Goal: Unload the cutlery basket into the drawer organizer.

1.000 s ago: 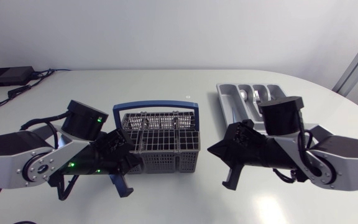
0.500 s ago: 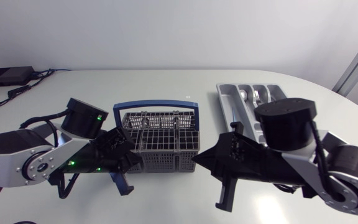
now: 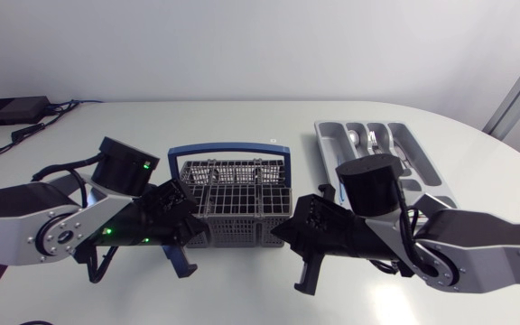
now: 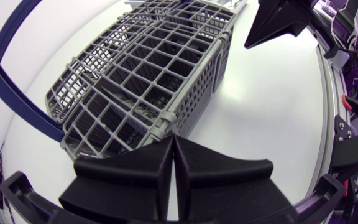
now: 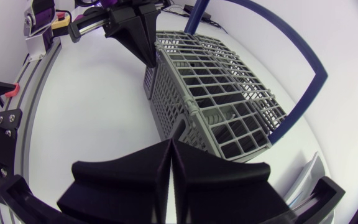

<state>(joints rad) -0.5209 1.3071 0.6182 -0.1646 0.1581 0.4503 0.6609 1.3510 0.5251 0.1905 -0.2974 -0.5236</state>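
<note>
Grey plastic mesh cutlery basket (image 3: 240, 203) with blue hoop handle (image 3: 228, 149) sits mid white table (image 3: 242, 113); grey plastic drawer organizer (image 3: 325, 144) is well apart at its rear right, silver cutlery (image 3: 368, 137) in its slots. Fingers of left gripper (image 4: 173, 137) pressed together, nothing between, tips at the basket's near left corner. Fingers of right gripper (image 5: 171, 143) likewise together and empty, tips at its near right corner.

Near end of drawer organizer (image 3: 328, 149) behind right arm (image 3: 477, 253), contents of cutlery basket (image 3: 237, 230) indistinct under its grid
</note>
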